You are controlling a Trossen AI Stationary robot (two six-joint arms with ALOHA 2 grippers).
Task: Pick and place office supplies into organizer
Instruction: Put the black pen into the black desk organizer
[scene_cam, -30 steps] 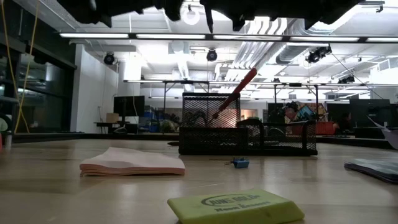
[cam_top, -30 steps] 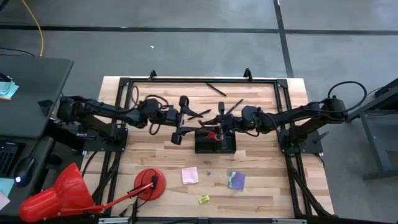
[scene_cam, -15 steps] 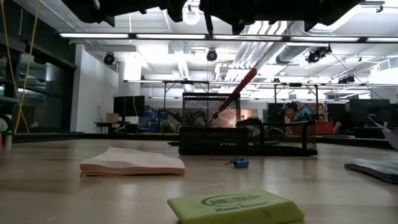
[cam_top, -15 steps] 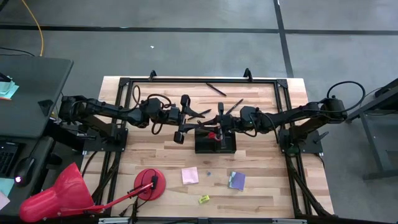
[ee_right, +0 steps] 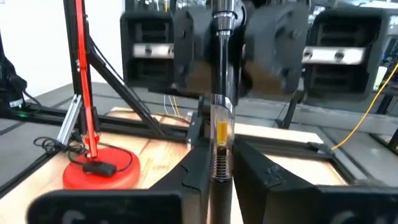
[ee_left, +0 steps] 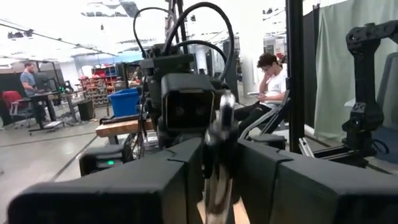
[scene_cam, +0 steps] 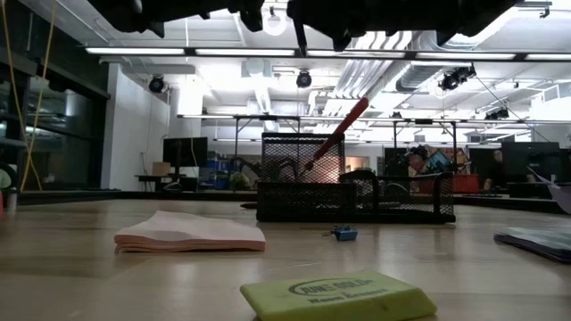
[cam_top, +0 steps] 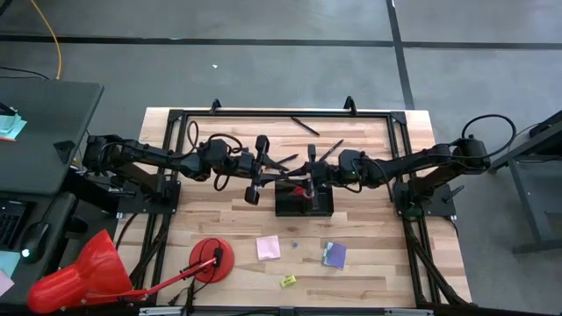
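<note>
Black pen (ee_right: 219, 124) held upright in right pincer (ee_right: 221, 171).

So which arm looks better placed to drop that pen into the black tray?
Right, probably. Both grippers seem to grip the pen, but the right gripper hangs over the back edge of the tray, while the left gripper sits off to the tray's side.
</note>
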